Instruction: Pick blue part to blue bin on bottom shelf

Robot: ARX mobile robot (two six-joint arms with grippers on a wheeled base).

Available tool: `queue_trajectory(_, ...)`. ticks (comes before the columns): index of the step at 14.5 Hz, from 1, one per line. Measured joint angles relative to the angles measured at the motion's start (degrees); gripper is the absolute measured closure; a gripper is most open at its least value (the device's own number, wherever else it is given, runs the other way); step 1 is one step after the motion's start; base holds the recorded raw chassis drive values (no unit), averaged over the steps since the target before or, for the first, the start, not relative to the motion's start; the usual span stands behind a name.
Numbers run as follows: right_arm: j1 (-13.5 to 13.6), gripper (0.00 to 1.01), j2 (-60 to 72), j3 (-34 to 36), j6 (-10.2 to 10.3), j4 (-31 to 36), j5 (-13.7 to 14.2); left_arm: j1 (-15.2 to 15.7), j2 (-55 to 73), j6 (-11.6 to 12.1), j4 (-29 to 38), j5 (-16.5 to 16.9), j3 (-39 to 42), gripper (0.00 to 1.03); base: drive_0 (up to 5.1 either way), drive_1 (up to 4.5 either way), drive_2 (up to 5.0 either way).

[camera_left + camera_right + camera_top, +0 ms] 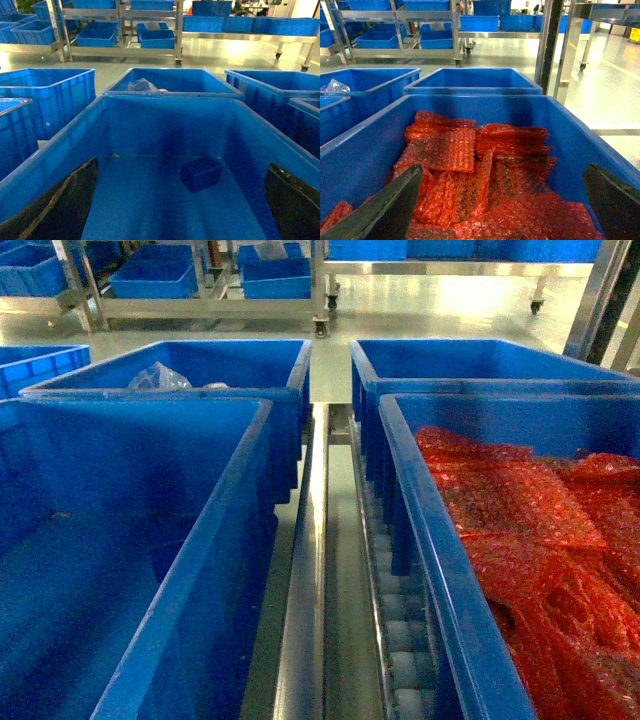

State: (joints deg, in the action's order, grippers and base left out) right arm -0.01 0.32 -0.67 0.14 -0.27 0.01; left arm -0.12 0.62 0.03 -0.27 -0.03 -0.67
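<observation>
My left gripper (pixel 180 200) hangs spread wide above the blue part (pixel 201 173) in the blue bin (pixel 65 145). My right gripper (pixel 505 205), equally agape, hovers over red bubble wrap (pixel 470 170).

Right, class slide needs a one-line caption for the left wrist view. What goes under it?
Open left gripper poised over a blue bin holding one small blue part.

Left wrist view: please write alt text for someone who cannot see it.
A small dark blue part lies on the floor of a large blue bin, seen between the open left gripper's black fingers. Behind it, another blue bin holds clear plastic wrap, with steel racks beyond.
</observation>
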Motion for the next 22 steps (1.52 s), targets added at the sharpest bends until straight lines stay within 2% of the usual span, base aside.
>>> queue_trajectory(22,0.00,0.03,0.00,0.00,0.00,-0.02,0.00,0.00,0.00,0.00,0.00,0.00,0.00,0.05,0.0,0.00,0.0)
